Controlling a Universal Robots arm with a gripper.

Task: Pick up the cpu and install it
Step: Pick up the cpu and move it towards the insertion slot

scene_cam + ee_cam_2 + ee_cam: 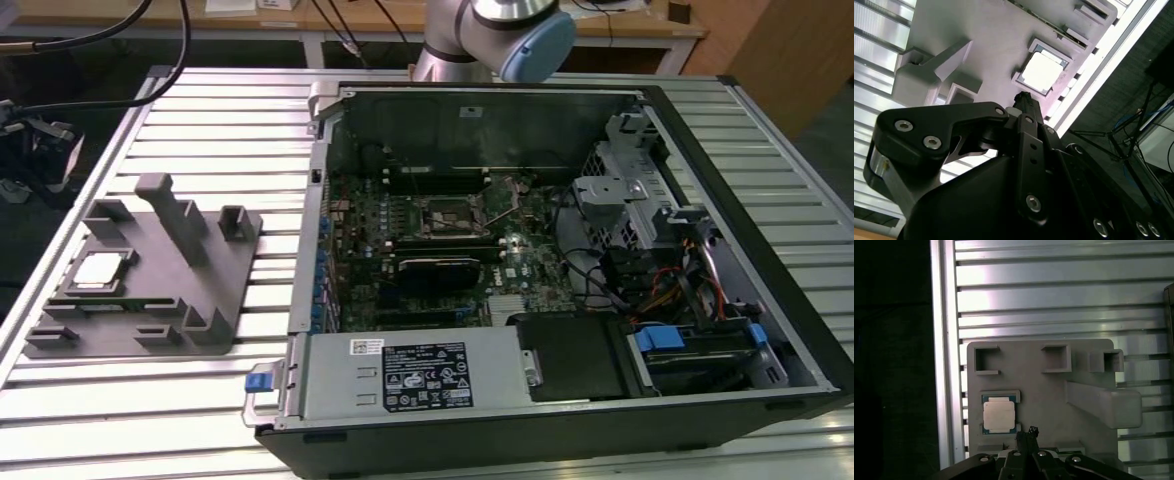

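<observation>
One cpu [100,270], left of frame in the exterior view, looks light, stiff, fragile; I'd take its rim; tool [1027,434] together, empty

Exterior view high above table [200,110]; both wrist views close over grey fixture [1044,400] [994,30].

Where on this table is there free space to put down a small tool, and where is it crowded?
Free: the slatted table nearer the camera than the grey fixture, the narrow strip between fixture and computer case, and the slats beyond the fixture. Crowded: inside the case, and the fixture's pockets, one holding the cpu.
</observation>
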